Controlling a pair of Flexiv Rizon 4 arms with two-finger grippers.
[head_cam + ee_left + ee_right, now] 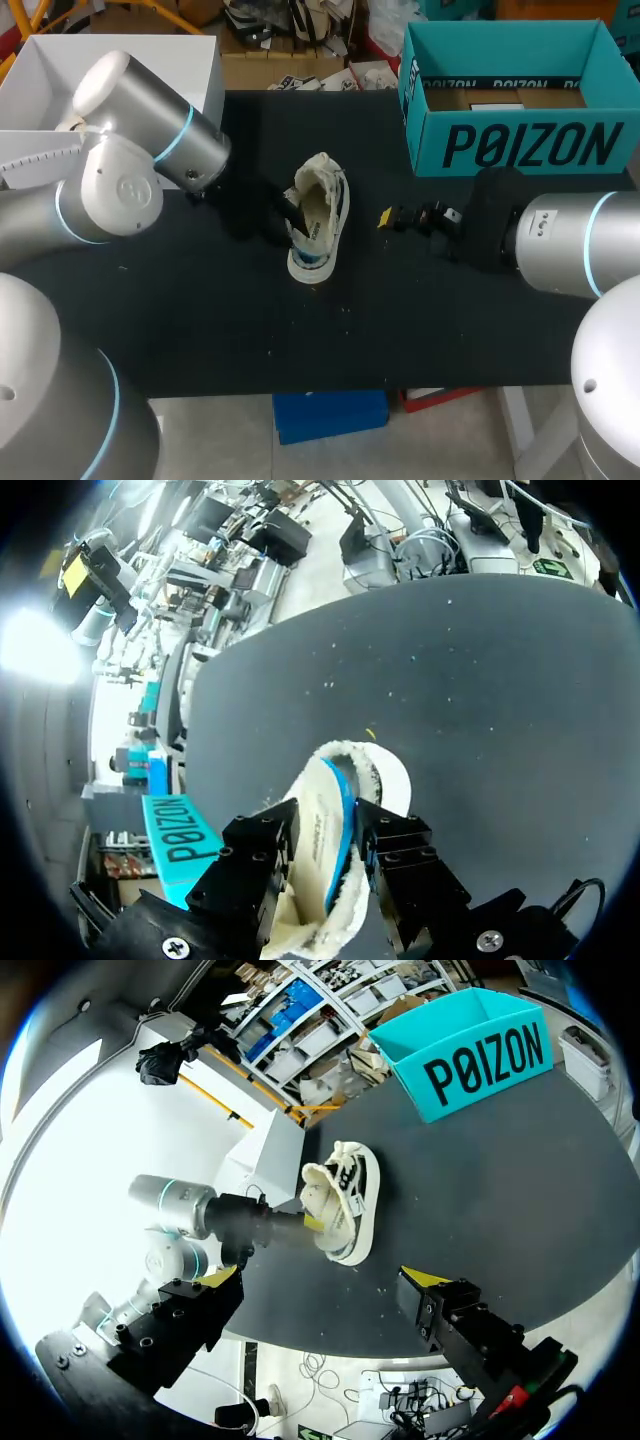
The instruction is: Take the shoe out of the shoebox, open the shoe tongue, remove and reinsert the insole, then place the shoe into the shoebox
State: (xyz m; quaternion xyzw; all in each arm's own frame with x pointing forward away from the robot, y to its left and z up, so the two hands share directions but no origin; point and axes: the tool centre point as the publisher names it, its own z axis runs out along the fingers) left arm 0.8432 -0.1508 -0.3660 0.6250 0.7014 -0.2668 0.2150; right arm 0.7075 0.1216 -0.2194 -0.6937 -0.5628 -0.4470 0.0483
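Note:
A white shoe with blue trim [318, 218] stands on the black table [200, 300], its opening facing up. My left gripper [288, 214] comes in from the left and is shut on the shoe's side wall [330, 830], one finger [258, 855] inside the opening and the other [402, 852] outside. Its yellow tips are hidden. In the right wrist view the shoe [345, 1200] lies ahead of my right gripper [320, 1280], which stands open and empty. That gripper [395, 217] is a short way right of the shoe. The teal shoebox [520, 145] sits open at the back right.
A white box [120, 70] stands at the back left behind my left arm, seen also in the right wrist view as the white box [270, 1155]. The teal shoebox [480, 1055] is a short way ahead of the right gripper. Bare black table lies in front of the shoe.

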